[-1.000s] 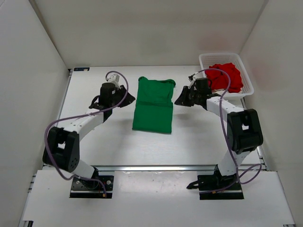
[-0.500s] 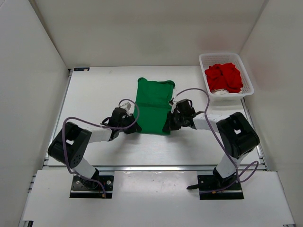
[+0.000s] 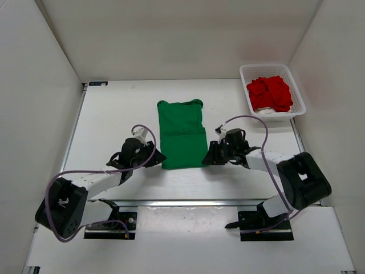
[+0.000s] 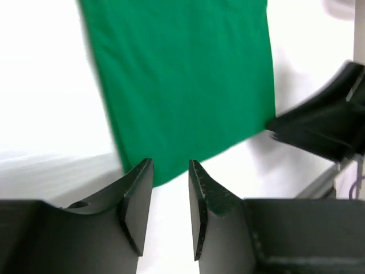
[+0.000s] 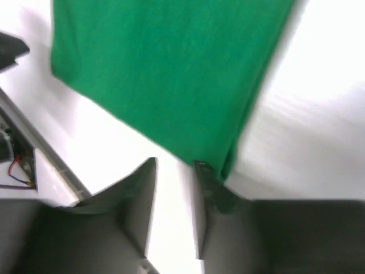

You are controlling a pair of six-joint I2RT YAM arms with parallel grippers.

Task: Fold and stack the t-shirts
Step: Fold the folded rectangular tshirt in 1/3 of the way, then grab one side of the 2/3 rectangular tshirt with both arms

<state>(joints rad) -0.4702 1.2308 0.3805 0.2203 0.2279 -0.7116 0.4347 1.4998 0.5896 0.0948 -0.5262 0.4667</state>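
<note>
A bright green t-shirt (image 3: 181,134) lies flat mid-table, folded into a long strip with its collar at the far end. My left gripper (image 3: 157,158) sits at its near left corner and is open. In the left wrist view (image 4: 171,168) the green hem's corner shows between its fingertips, with white table below it. My right gripper (image 3: 206,160) is open at the near right corner. Bare table fills its gap (image 5: 174,162), and the green cloth (image 5: 171,68) touches its right fingertip. The red t-shirt (image 3: 271,92) is bunched in the basket over a bit of off-white cloth (image 3: 263,110).
The white mesh basket (image 3: 268,65) stands at the far right corner. White walls close in the table on the left, back and right. A metal rail (image 3: 182,201) runs along the near edge. The right arm (image 4: 319,131) shows in the left wrist view.
Both arms came down from the shirt's far sides to its near corners. They drew the green t-shirt a little toward the near edge, and both grippers have since opened off it.
</note>
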